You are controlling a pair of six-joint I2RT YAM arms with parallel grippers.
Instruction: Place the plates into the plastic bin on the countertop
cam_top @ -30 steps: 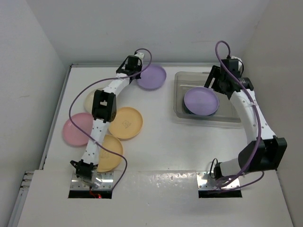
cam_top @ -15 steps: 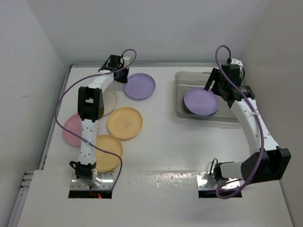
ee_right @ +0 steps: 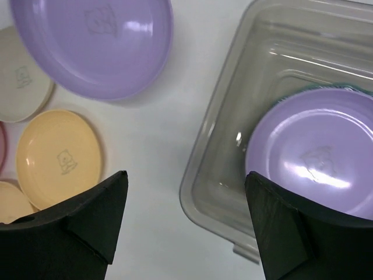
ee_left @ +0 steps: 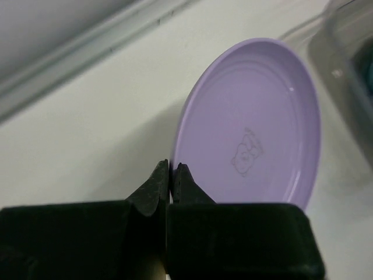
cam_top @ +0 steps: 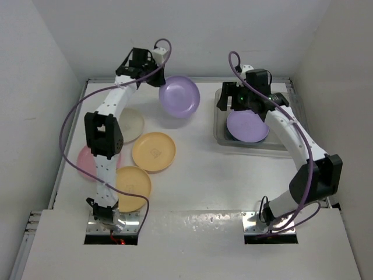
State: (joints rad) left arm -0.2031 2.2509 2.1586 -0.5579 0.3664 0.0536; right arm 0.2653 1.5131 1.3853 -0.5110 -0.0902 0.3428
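- Nearest, on the worktop: near yellow-orange plate, far yellow-orange plate, pink plate, cream plate.
- Plastic bin: holds first lavender plate; right end effector released above its left edge.
- Farthest: left end effector clenched on the rim of the second lavender plate, which is tilted.

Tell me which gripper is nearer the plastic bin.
Right. The right gripper hangs open above the plastic bin's left edge. The left gripper is off to the bin's left, shut on a tilted lavender plate.
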